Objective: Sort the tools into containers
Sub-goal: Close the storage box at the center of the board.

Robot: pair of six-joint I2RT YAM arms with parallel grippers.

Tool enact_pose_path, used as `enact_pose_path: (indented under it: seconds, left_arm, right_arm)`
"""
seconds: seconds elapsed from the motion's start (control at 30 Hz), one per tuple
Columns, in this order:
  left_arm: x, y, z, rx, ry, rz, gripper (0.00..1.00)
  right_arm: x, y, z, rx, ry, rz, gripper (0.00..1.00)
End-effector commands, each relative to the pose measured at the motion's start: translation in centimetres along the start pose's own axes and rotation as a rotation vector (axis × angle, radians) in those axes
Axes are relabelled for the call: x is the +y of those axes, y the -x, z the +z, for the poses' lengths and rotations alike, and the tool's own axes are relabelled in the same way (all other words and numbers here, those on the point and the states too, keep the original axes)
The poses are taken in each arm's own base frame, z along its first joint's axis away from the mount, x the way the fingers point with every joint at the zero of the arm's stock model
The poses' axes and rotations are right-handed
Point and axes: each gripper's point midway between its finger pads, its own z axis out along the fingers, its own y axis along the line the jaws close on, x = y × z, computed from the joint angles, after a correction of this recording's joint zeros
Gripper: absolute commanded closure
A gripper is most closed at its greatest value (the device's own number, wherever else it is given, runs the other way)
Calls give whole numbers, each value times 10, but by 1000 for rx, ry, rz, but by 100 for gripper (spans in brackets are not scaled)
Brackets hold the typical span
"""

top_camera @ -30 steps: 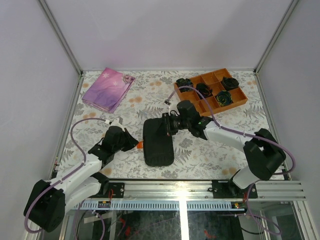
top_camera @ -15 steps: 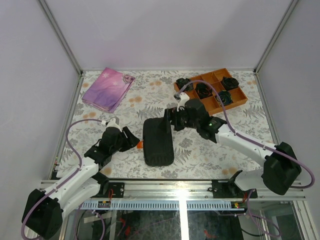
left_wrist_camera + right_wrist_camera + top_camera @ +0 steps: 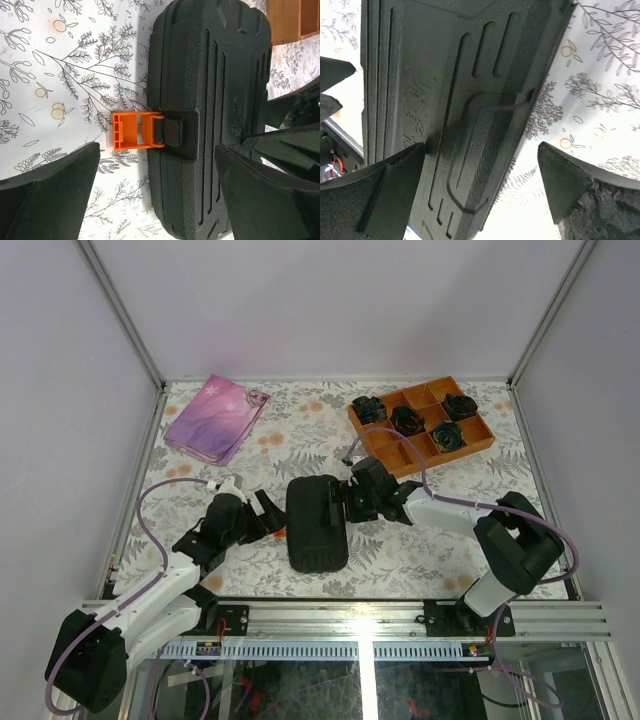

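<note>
Evidently a stiff thing: the tool case (image 3: 317, 523) reads as hard moulded plastic, ribbed and pebble-grained, so fingers should get fair purchase. It is probably weighty if loaded, and likely to slide on the floral tablecloth (image 3: 300, 435) unless braced. Best hold, by my judgement, is the orange latch (image 3: 137, 131) on its left long edge, with the opposite edge steadied. The case is black, oblong and round-cornered, lid shut, lying flat at the table's centre near the front; whether the latch is engaged I cannot tell. No loose tools show. The left gripper (image 3: 271, 520) sits just left of the latch, fingers (image 3: 50, 185) spread wide either side of it, not touching. The right gripper (image 3: 345, 502) is at the case's right edge, fingers (image 3: 580, 185) also spread, one over the lid and one over the cloth; contact unclear. Far right is an orange compartment tray (image 3: 388, 448) holding black rosette bundles (image 3: 447, 437). Far left lies a pink-purple pouch (image 3: 215, 418).
</note>
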Motion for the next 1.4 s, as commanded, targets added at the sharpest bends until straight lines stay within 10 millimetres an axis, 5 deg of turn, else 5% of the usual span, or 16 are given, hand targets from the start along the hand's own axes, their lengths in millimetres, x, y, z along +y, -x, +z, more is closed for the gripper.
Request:
enact_pose_path:
  seconds: [0.0,0.23,0.57,0.83,1.37]
  left_arm:
    - [-8,-3,5,1,-57,-7,4]
    - [15,-7,10,8,46,-78,10]
    - [24,-10,12,24,40,-115,37]
    - [26,-18,23,70,25,-94,56]
    - [25,-30,34,113,-34,-77,68]
  right_arm:
    - [9,5,10,11,32,7,0]
    - [-39,-16,20,94,-185,-15,14]
    - [-81,-32,7,160,-262,-28,47]
    - [-77,-31,6,173,-196,-34,55]
    - [-65,-33,9,198,-128,-29,64]
